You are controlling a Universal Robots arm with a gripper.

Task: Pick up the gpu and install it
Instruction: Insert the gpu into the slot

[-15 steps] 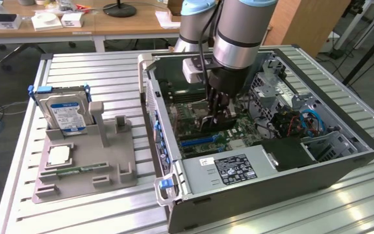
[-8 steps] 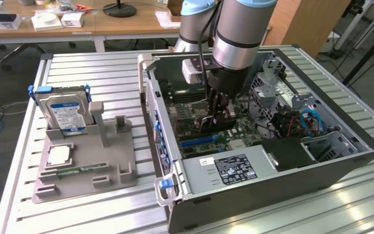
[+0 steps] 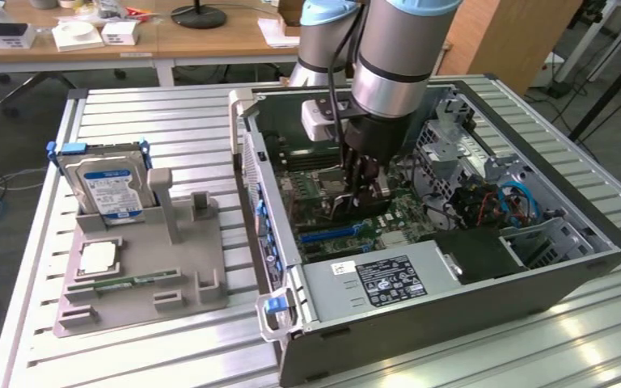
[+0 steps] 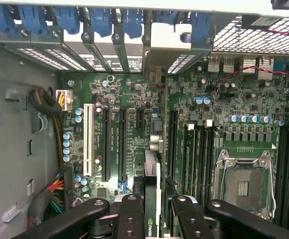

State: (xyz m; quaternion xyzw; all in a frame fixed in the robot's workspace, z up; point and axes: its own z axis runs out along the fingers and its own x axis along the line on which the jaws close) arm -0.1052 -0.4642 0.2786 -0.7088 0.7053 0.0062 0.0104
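Observation:
The gpu (image 4: 152, 164) shows edge-on in the wrist view as a thin card, with a logo near my fingers and its grey metal end bracket (image 4: 159, 47) up against the case's rear slot openings. My gripper (image 4: 153, 201) is shut on it, one dark finger (image 4: 129, 214) on each side. The card stands over the green motherboard (image 4: 234, 124), in line with the black expansion slots (image 4: 122, 144). In the exterior view my gripper (image 3: 361, 192) reaches down inside the open computer case (image 3: 569, 267), holding the gpu (image 3: 362, 206) low over the board. Whether the card sits in a slot I cannot tell.
A grey holder (image 3: 181, 283) at the exterior view's left carries a silver hard drive (image 3: 106, 186), a processor (image 3: 97, 257) and a green memory stick (image 3: 127, 282). Inside the case are the power supply (image 3: 386, 279), blue cables (image 3: 521, 202), an open CPU socket (image 4: 244, 186) and a wire bundle (image 4: 50, 107).

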